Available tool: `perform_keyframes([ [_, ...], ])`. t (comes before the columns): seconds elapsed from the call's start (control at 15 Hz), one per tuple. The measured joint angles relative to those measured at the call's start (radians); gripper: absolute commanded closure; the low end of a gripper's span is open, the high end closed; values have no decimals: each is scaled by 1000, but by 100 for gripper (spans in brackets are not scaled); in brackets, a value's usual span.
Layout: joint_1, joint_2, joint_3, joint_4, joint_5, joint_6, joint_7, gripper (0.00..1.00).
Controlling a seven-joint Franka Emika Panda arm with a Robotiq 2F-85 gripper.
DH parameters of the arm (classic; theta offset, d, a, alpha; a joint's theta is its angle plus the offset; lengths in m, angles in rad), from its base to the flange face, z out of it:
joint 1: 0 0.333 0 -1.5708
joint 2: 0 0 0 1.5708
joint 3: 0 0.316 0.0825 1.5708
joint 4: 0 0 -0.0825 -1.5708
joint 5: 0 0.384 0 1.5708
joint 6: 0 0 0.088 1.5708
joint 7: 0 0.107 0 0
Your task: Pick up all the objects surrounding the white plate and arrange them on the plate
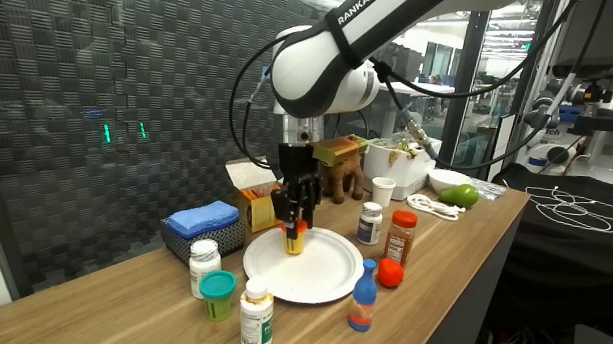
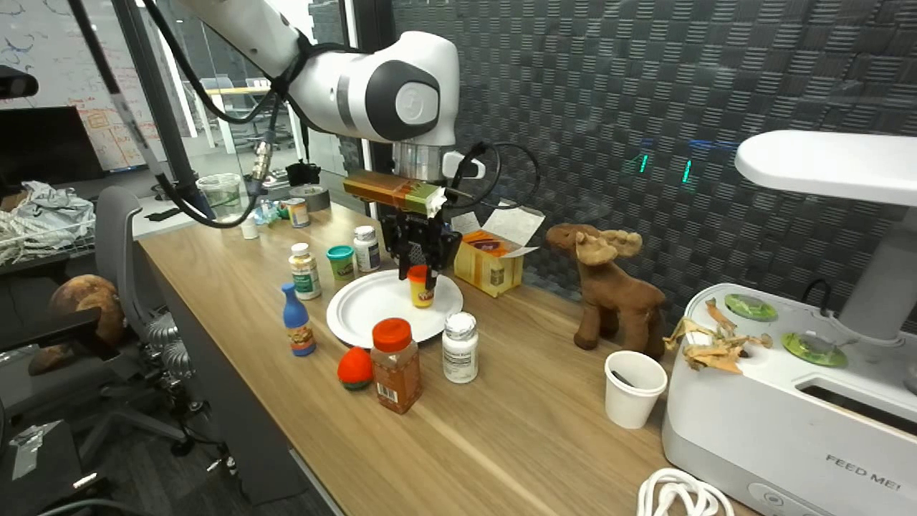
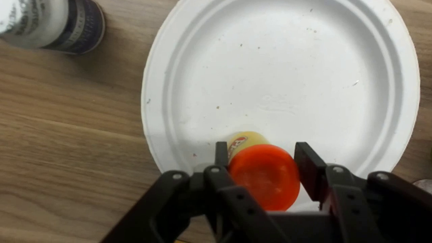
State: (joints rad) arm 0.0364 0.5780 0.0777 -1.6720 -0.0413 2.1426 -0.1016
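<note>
My gripper (image 3: 260, 146) points down over the white plate (image 1: 323, 282), shut on the red lid of a small yellow jar (image 3: 265, 179). Near the plate's rim, the jar (image 2: 423, 296) is upright; whether its base touches the plate I cannot tell. Around the plate stand a white bottle (image 1: 203, 269), a teal-lidded green tub (image 1: 218, 299), a green-labelled white bottle (image 1: 256, 323), a blue bottle (image 1: 363, 300), a small red object (image 1: 390, 273), a red-capped spice jar (image 2: 396, 373) and a dark-labelled white bottle (image 3: 77, 27).
An opened yellow carton (image 2: 494, 265) stands close behind the plate. Beside it is a patterned box with a blue cloth (image 1: 204, 219) on top. A brown toy moose (image 2: 620, 304), a paper cup (image 2: 634, 394) and a white appliance (image 2: 781, 437) occupy the table further along, with white cord (image 1: 435, 206).
</note>
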Motion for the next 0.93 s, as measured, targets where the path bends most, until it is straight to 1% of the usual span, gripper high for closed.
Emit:
perform_keyframes([
  [0.13, 1, 5, 0, 0, 0, 6, 0, 73],
  [0.2, 1, 9, 0, 0, 0, 7, -1, 23],
  [0.27, 3, 11, 0, 1, -3, 7, -1, 20],
  [0.47, 8, 11, 0, 2, -15, 7, -13, 1],
  [0.67, 17, -13, -2, 0, -46, 1, -16, 0],
  [0.93, 15, -122, -16, -29, -53, -43, -5, 0],
])
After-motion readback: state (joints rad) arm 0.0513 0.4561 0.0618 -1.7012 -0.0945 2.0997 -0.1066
